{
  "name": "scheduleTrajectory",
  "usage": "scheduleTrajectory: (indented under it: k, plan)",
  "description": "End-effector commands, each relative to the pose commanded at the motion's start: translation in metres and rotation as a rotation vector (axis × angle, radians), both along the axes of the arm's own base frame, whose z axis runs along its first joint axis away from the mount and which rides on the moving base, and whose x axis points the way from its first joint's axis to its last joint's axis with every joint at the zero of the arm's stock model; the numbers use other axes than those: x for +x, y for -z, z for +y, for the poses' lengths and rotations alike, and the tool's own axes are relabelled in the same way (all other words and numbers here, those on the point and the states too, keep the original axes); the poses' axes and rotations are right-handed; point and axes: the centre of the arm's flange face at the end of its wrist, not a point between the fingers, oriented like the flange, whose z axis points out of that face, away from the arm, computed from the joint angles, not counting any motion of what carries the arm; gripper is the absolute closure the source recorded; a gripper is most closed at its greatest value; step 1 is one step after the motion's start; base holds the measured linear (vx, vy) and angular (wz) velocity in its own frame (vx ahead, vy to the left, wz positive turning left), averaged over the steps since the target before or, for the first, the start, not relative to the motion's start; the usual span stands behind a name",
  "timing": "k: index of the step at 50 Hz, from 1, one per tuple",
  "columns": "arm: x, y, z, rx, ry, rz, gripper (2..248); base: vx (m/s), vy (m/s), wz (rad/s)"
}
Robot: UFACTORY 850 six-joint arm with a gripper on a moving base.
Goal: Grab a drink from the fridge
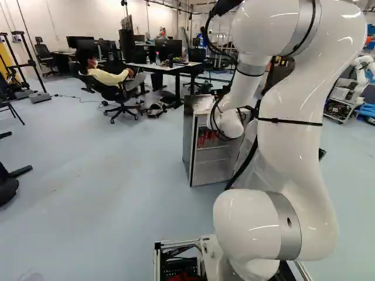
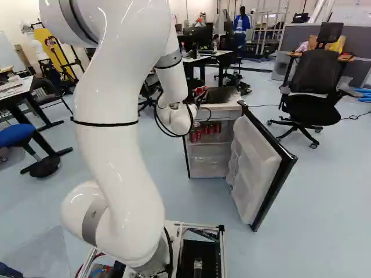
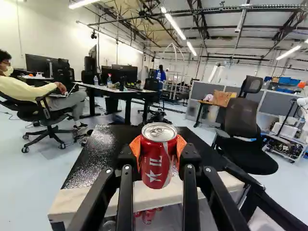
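- Gripper [image 2: 197, 98] squeezes 1 red can [image 3: 155, 168] b/w its orange pads [image 3: 181, 145].
- Can's upright, long way up & down, lid end up.
- It's near the fridge [image 2: 225, 106] top.
- Fridge door [image 2: 253, 159] open, w/ more red cans [image 2: 204, 132] inside.

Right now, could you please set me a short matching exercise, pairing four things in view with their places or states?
1. Red can with silver lid
2. White-lined door
3. Other red cans
4. Black mesh office chair

A. Inside the small, pale-fronted fridge
B. On wheels, nobody seated
C. Held upright between the jaws
D. Swung open

Pairs: 1-C, 2-D, 3-A, 4-B
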Motion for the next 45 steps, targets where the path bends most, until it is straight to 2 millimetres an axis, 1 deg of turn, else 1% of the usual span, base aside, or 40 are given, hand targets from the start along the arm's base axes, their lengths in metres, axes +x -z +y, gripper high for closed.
scheduleTrajectory:
  k: [23, 45]
  plan:
    - [0.031, 0.008, 0.000, 0.004, -0.009, 0.017, 156, 0.000, 0.000, 0.000]
    - [0.053, 0.017, -0.002, 0.016, -0.002, 0.055, 156, 0.000, 0.000, 0.000]
